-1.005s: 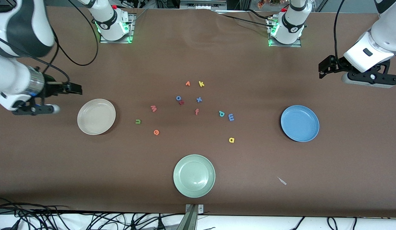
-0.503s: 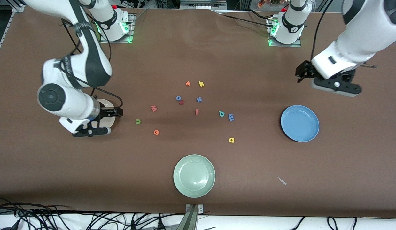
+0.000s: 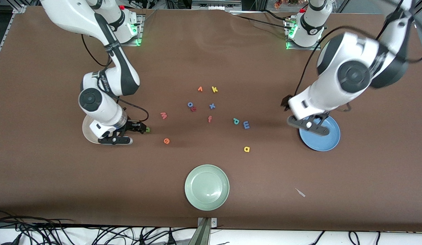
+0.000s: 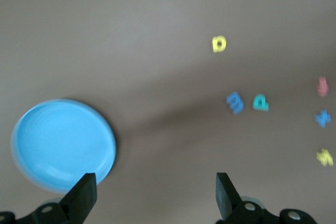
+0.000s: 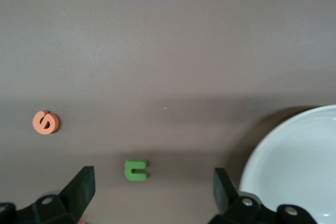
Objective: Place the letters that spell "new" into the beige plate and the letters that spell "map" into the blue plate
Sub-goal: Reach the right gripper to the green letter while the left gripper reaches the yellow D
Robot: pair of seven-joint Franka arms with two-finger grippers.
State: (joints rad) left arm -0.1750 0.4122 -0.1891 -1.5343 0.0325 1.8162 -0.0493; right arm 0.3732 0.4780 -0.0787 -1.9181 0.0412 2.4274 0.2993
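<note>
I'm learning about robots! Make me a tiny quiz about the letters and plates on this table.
1. True or false: the beige plate has a letter in it.
2. Which letter lies beside the right gripper: A green n, B yellow a, C teal p?
3. What is the left gripper over?

Key: 1 false. 2 A. 3 The table beside the blue plate's rim.

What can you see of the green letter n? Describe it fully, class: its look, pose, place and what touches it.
The green letter n is a small, flat, matte piece that looks like foam, an arch with two short legs. It lies flat on the brown table, between the beige plate and the orange e, touching neither. The right gripper hangs open over it; nothing grips it.
</note>
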